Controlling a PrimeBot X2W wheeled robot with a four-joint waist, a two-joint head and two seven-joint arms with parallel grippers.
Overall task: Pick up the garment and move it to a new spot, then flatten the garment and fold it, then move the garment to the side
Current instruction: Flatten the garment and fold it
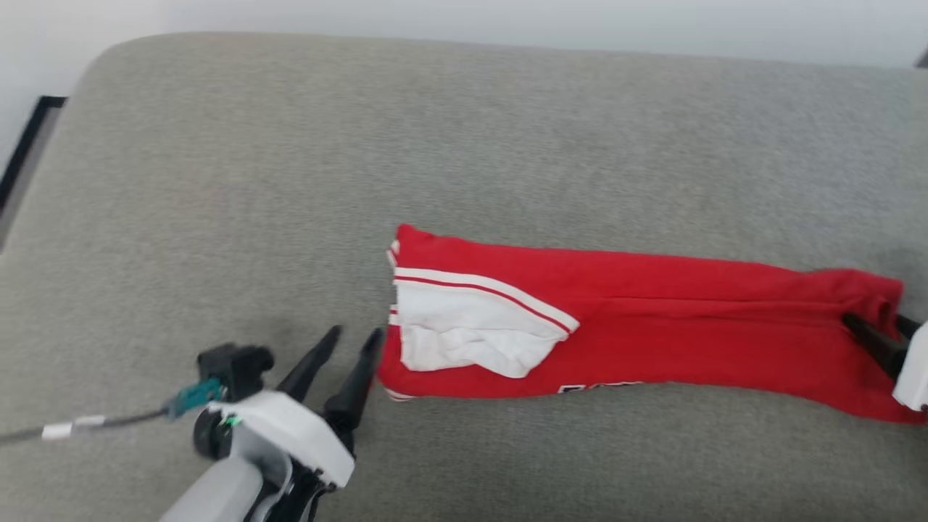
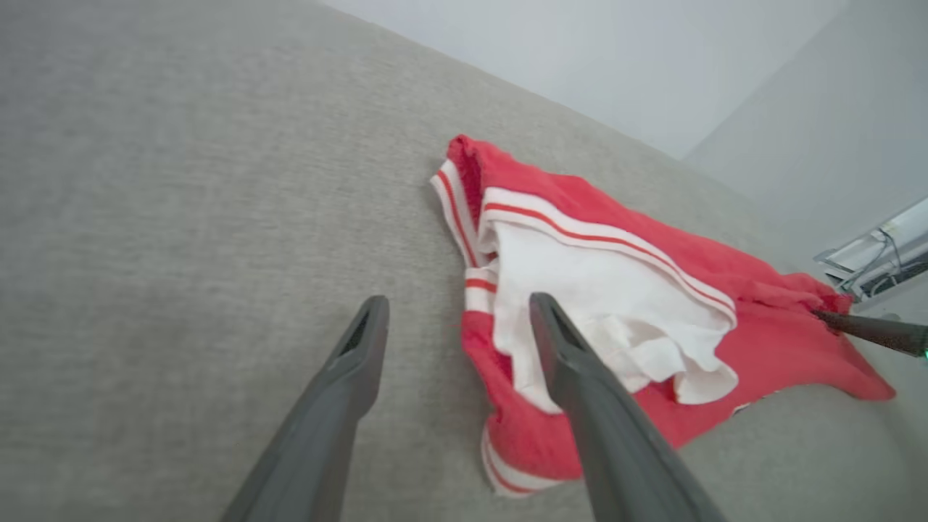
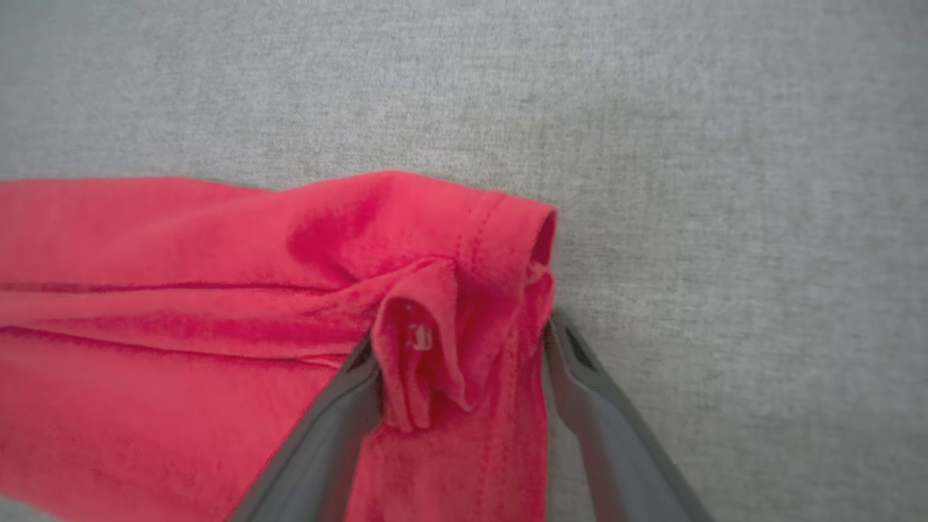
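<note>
Right end effector cropped, astride garment

Grey woven cushion spans scene; far-left corner rounded. Pale wall behind far edge. Black-edged strip beyond left side, running near to far. Left wrist view: white rail with dark cables past cushion's right end, against wall; detail unclear.

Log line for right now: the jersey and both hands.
garment: folded long strip on grey cushion | left hand: open, empty, beside sleeve end | right hand: open, astride bunched hem end
</note>
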